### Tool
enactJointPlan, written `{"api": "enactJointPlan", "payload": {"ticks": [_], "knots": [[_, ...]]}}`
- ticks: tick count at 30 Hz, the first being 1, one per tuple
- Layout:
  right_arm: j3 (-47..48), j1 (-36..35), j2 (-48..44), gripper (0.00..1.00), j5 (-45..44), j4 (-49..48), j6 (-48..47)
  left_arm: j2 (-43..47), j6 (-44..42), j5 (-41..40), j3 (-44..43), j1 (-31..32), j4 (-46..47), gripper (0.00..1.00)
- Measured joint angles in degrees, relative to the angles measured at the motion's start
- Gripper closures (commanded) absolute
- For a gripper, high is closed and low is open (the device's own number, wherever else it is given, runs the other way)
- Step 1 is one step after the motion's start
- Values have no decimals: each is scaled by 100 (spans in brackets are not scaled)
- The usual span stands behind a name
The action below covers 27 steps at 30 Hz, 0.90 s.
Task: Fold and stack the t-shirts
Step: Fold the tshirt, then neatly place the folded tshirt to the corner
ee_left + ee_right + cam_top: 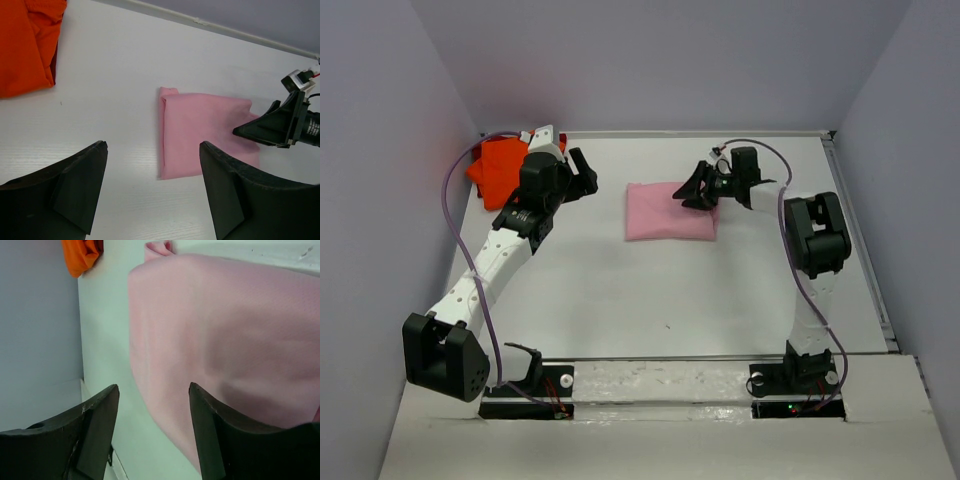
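The light pink t-shirt [670, 212] lies folded into a rectangle at the middle back of the table; it also shows in the left wrist view [205, 132] and fills the right wrist view [225, 335]. The bright orange t-shirt [497, 167] is bunched in the far left corner, with a sliver of dark red cloth [53, 62] at its edge. My left gripper [586, 176] is open and empty over bare table between the two shirts. My right gripper [698, 190] is open and empty just above the pink shirt's right end.
Grey walls close the table on the left, back and right. A raised rail [860, 230] runs along the right edge. The white tabletop [650, 290] lies bare in front of the pink shirt.
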<state>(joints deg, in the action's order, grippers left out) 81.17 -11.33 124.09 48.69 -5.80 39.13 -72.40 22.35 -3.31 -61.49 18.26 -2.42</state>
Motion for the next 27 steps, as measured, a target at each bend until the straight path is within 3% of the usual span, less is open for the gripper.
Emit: {"api": "enactJointPlan", "payload": {"ticks": [10,13,18,20,21,22,27], "knots": [[144,-151,-1381,34,-1102,1530,-1185,0,0,4,0,0,0,17],[463,-595,-1333,32,-1950,2273,-1746,0,0,13,0,0,0,17],[1158,-1814,-988,29,-4284,3244,-2962,0,2,68,0,-52,0,17],[1134,-2234,-960,25,-5027,3458,-3401,0,2,79,0,-76,0,17],[1051,-2413,-966,9,-5447,3508,-3672,0,2,87,0,-76,0,17],[990,-2485,-975,0,-5650,3536,-3810,0,2,87,0,-76,0,17],[645,-2470,-1014,0,-6651,3484,-4548,-2,2,166,0,-81,2,17]]}}
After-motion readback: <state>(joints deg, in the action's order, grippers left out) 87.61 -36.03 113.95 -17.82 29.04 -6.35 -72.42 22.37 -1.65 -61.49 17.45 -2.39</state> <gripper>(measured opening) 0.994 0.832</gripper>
